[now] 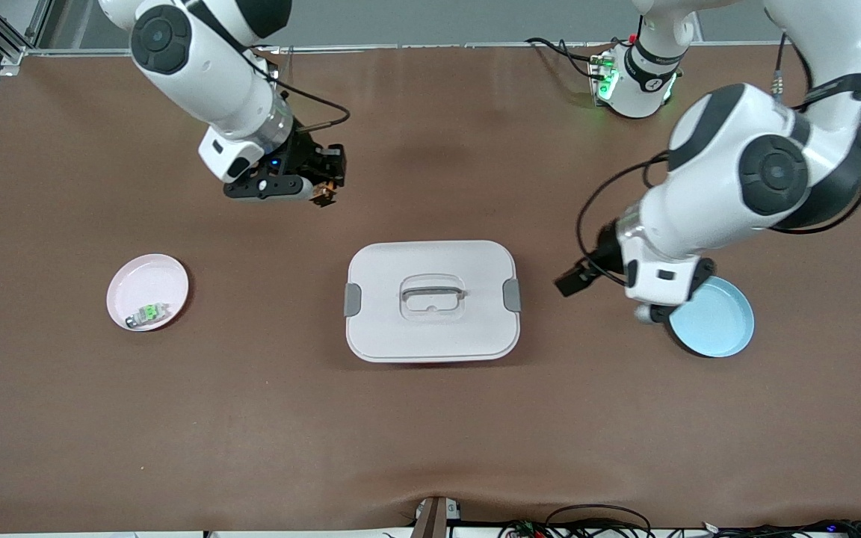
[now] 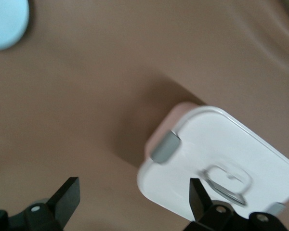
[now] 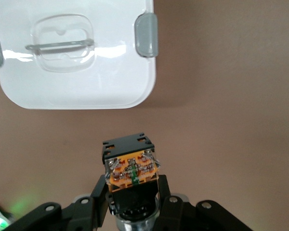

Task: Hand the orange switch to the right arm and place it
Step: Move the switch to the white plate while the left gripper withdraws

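You are seeing the right gripper pinching the orange switch over bare brown table, between the right arm's base and the white lidded box. The switch is sticking out past the fingertips, its long axis lying along the fingers. The left gripper is hanging spread and empty over the table, beside the blue plate. The pink plate is carrying the green switch.

Glossy plastic lid (matt brown table cover).
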{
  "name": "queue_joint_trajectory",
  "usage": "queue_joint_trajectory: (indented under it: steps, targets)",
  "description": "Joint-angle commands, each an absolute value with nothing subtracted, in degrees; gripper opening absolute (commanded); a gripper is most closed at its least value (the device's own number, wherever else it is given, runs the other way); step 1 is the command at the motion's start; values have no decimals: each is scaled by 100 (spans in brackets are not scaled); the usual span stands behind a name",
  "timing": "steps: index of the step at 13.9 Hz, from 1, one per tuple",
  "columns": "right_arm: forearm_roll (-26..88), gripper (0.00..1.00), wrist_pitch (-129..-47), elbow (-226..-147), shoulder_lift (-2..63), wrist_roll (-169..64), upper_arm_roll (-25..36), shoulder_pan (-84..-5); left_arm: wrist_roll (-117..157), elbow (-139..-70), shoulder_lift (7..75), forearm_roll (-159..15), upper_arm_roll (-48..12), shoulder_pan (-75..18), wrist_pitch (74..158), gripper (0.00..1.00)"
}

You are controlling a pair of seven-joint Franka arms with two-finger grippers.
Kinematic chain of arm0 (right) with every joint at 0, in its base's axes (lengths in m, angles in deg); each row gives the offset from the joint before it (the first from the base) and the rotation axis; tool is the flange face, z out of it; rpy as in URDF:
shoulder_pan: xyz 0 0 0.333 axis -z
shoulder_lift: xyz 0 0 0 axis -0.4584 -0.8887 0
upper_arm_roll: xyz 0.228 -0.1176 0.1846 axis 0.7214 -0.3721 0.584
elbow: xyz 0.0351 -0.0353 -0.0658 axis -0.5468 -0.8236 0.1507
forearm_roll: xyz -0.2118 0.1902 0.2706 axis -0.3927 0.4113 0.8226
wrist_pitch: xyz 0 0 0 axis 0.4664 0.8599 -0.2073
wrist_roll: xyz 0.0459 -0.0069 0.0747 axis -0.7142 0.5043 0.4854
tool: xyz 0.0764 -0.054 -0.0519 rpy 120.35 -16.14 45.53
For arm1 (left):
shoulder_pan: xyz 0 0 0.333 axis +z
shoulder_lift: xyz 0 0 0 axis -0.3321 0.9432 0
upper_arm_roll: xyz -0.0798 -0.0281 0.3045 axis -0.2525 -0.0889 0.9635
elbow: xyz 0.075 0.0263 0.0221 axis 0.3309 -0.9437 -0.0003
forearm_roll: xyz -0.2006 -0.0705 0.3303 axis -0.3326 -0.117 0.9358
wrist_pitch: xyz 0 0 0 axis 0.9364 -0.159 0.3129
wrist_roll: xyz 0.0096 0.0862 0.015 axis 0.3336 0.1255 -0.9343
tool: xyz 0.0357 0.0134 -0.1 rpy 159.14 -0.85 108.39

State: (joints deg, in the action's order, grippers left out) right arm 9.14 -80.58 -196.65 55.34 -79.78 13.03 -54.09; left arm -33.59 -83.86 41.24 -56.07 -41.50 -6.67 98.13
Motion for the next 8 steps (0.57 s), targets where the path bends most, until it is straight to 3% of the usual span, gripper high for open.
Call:
queue_joint_trajectory:
  steps: [1, 8]
  targets:
    - [770, 10, -7756, -19707, 5699, -6868, 1369, -4814, -2357, -8422, 3900, -5305, -4159, -193, 9514, 100]
    - [-476, 10, -7675, -19848, 5664, -3792, 1369, -3670, -19, -8422, 3531, -4460, -4150, 468, 9452, 100]
